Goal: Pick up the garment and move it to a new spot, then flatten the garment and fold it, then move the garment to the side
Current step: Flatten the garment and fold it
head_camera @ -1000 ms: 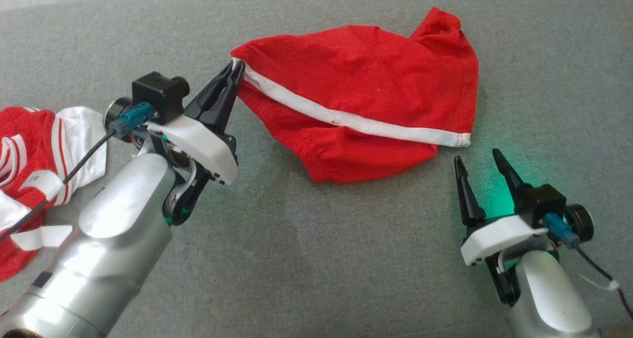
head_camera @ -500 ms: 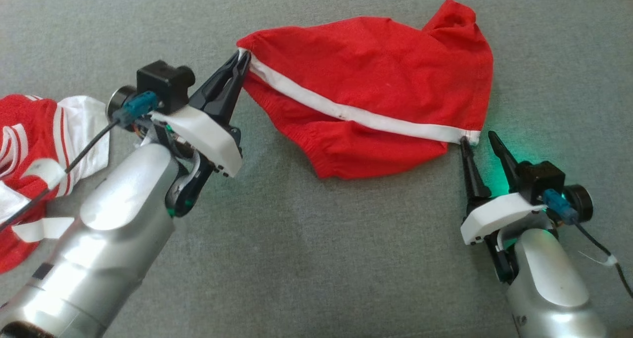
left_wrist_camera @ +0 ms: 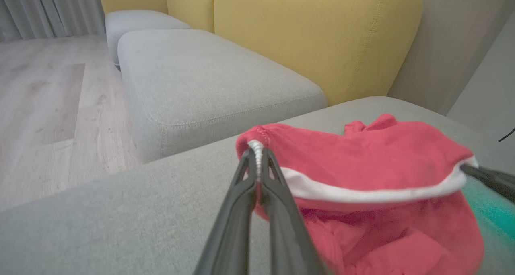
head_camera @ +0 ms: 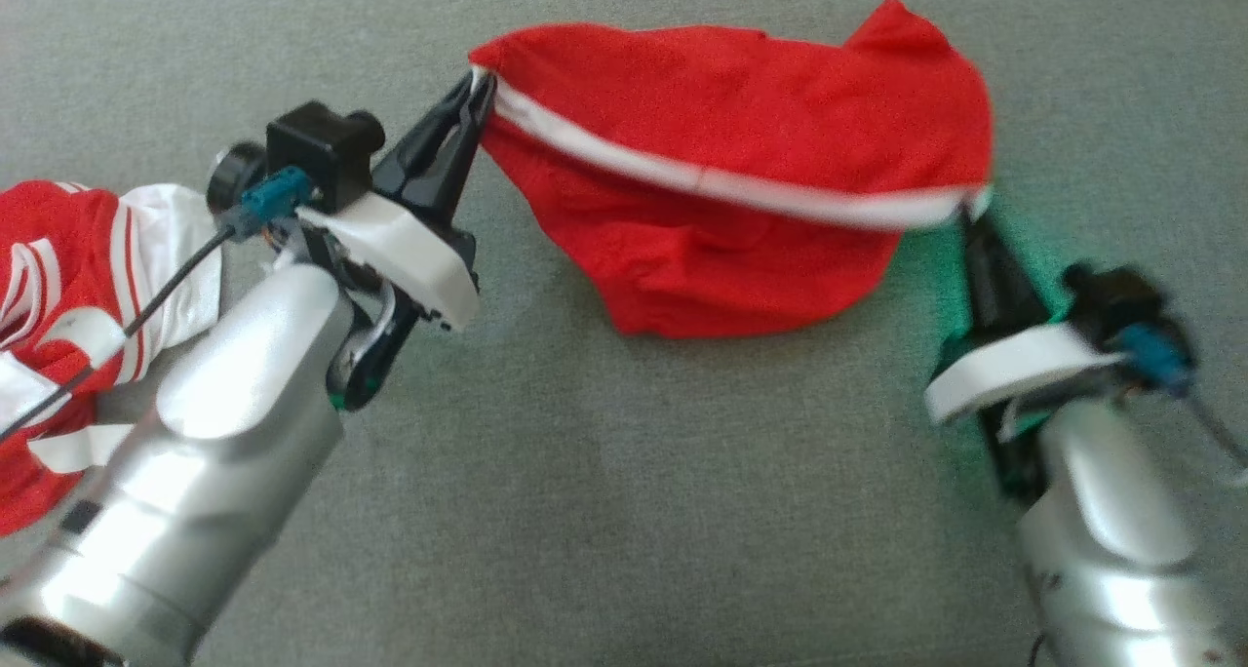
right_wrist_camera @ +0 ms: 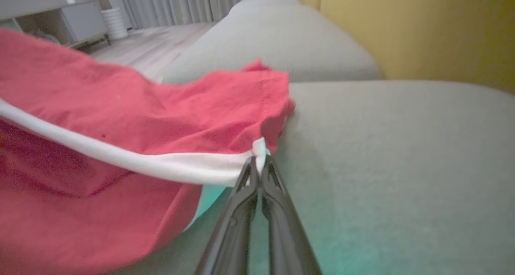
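Garment [head_camera: 741, 121], red with white band [head_camera: 702, 181], on grey cushion [head_camera: 624, 472], partly lifted, stretched between both tools. Left tool [head_camera: 476, 87] pinched shut on one band end; right tool [head_camera: 968, 209] pinched shut on the other end.

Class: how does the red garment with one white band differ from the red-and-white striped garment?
The red banded garment is gripped by the left gripper and right gripper; the striped garment lies ungripped. The banded garment has one white band; the striped garment several. Both are red and white.
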You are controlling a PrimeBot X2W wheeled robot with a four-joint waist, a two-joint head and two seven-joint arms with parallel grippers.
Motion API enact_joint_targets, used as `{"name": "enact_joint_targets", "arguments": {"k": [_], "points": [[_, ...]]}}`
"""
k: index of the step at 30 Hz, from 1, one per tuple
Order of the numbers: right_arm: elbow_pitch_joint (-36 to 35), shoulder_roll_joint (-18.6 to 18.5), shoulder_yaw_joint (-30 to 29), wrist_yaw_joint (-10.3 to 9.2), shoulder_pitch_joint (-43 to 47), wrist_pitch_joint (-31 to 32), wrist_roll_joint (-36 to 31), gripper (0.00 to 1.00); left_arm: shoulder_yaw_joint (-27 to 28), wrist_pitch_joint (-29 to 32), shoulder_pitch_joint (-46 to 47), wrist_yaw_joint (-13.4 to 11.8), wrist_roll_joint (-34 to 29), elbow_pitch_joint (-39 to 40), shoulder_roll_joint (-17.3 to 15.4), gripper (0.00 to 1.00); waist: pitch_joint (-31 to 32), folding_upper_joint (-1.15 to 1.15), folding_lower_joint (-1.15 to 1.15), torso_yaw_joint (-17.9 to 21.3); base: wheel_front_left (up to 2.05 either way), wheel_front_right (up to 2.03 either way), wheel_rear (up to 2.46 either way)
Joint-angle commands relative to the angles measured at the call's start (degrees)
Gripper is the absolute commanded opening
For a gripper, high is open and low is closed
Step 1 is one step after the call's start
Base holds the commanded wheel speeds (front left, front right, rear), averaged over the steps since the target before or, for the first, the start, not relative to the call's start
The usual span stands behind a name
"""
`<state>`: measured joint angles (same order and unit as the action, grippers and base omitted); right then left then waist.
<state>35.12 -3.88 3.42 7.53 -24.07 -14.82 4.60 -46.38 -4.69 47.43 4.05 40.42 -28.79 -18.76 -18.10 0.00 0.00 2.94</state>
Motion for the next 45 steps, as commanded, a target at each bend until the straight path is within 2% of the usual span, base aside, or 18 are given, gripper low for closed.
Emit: {"name": "enact_joint_targets", "arguments": {"k": [1,5,8,15,19,24,28,31,33,36,41,45], "points": [[-4.2,-0.7,-0.4,-0.04,-2.3,-0.2,0.4,0.0,1.8,-0.8,4.6,-0.2,-1.1,1.5,-2.0,0.0,0.1,0.0,0.0,0.2,0.0,0.0,0.0],[-10.6,-2.7,-3.2,-0.04,-8.7,-0.2,0.9,0.0,1.5,-2.0,10.9,-0.1,-4.5,2.0,-2.2,0.0,-1.3,0.0,0.0,1.0,0.0,0.0,0.0],[-12.3,-5.3,-4.6,-0.04,-17.0,-0.2,1.4,0.0,1.7,-4.3,18.1,-0.2,-7.9,1.2,-1.6,0.0,-3.6,0.0,0.0,1.8,0.0,0.0,0.0],[-14.3,-11.3,-9.1,-0.04,-36.5,-0.2,1.5,0.0,4.7,-9.9,35.6,-0.2,-13.5,-1.7,3.3,0.0,-9.6,0.0,0.0,2.8,0.0,0.0,0.0],[-18.9,-12.5,-10.4,-0.04,-38.8,-0.2,0.9,0.0,8.2,-10.3,38.2,0.0,-16.5,1.6,4.7,0.0,-11.1,0.0,0.0,3.2,0.0,0.0,0.0],[-25.1,-12.1,-10.0,-0.04,-29.6,-0.2,2.2,0.0,10.3,-10.3,27.0,0.4,-20.3,8.7,4.0,0.0,-10.5,0.0,0.0,3.2,0.0,0.0,0.0],[-29.5,-10.2,-9.0,-0.04,-16.6,-0.2,3.2,0.0,10.2,-10.3,11.7,0.5,-22.7,13.8,2.6,0.0,-8.1,0.0,0.0,3.4,0.0,0.0,0.0],[-31.4,-8.6,-7.4,-0.04,-6.3,-0.2,4.6,0.0,10.7,-10.3,-0.8,-0.6,-24.6,16.9,1.4,0.0,-5.7,0.0,0.0,4.0,0.0,0.0,0.0],[-31.6,-8.5,-6.8,-0.04,0.2,-0.2,5.9,0.0,10.3,-10.3,-9.0,-1.4,-25.6,18.4,1.2,0.0,-3.9,0.0,0.0,4.3,0.0,0.0,0.0],[-32.6,-9.2,-7.2,-0.04,8.8,-0.2,7.2,0.0,8.9,-10.3,-19.4,-1.1,-26.7,20.3,1.1,0.0,-1.6,0.0,0.0,4.7,0.0,0.0,0.0],[-37.9,-8.8,-9.5,-0.04,22.3,2.4,9.6,0.0,5.7,-10.3,-31.2,0.1,-27.4,20.0,0.1,0.0,2.1,0.0,0.0,4.6,0.0,0.0,0.0],[-44.0,-9.3,-11.8,-0.04,29.3,6.0,11.9,0.0,3.5,-10.3,-36.4,0.7,-27.2,20.2,-1.2,0.0,4.6,0.0,0.0,4.7,0.0,0.0,0.0]]}}
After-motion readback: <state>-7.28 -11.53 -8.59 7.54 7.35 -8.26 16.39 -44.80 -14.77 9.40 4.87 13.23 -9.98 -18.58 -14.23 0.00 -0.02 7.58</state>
